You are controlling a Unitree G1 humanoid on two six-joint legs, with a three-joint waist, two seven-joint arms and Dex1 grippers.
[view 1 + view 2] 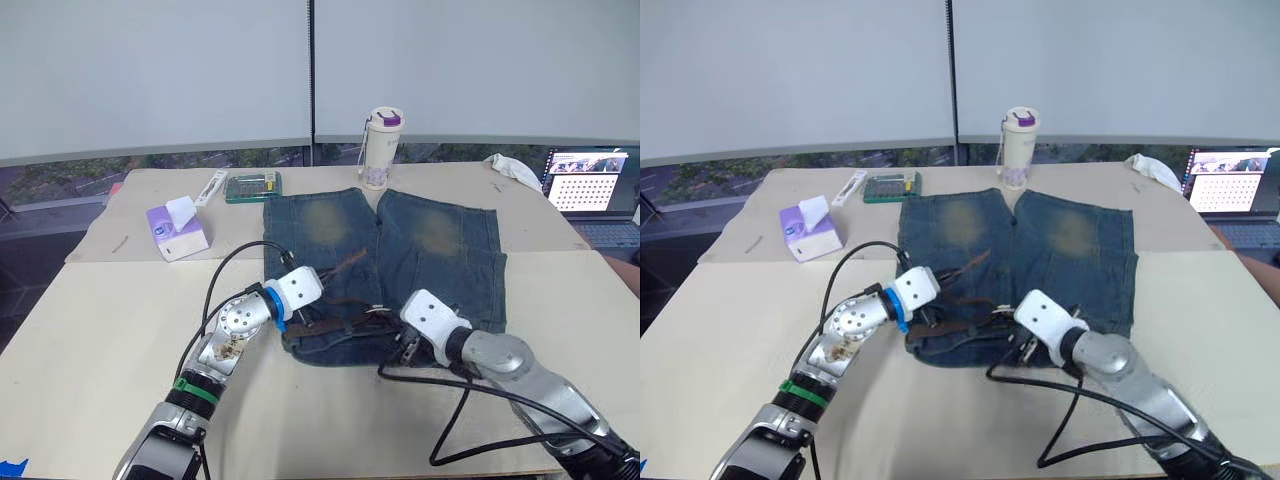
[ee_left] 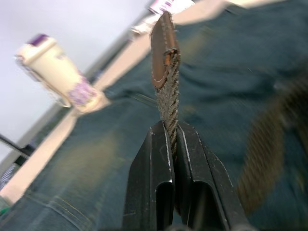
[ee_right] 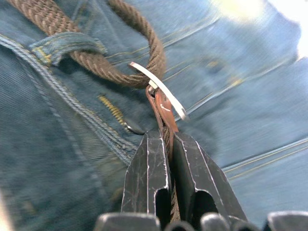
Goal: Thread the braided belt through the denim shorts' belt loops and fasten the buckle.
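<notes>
The denim shorts (image 1: 420, 250) lie flat on the table, waistband nearest me. Along the waistband runs the braided belt (image 1: 345, 322), dark brown; in the right wrist view it passes under a belt loop (image 3: 67, 45). My left gripper (image 2: 172, 130) is shut on the belt's free end, whose leather tip (image 2: 163, 57) sticks out past the fingers above the left leg. My right gripper (image 3: 166, 137) is shut on the buckle end, and the metal buckle (image 3: 159, 91) stands just past its fingertips over the middle of the waistband.
A white tumbler (image 1: 380, 147) stands behind the shorts. A purple tissue box (image 1: 177, 232) and a green case (image 1: 252, 186) sit at the back left. A laptop (image 1: 590, 190) and white cloth (image 1: 515, 170) are at the back right. Black cables (image 1: 470, 400) trail near the front edge.
</notes>
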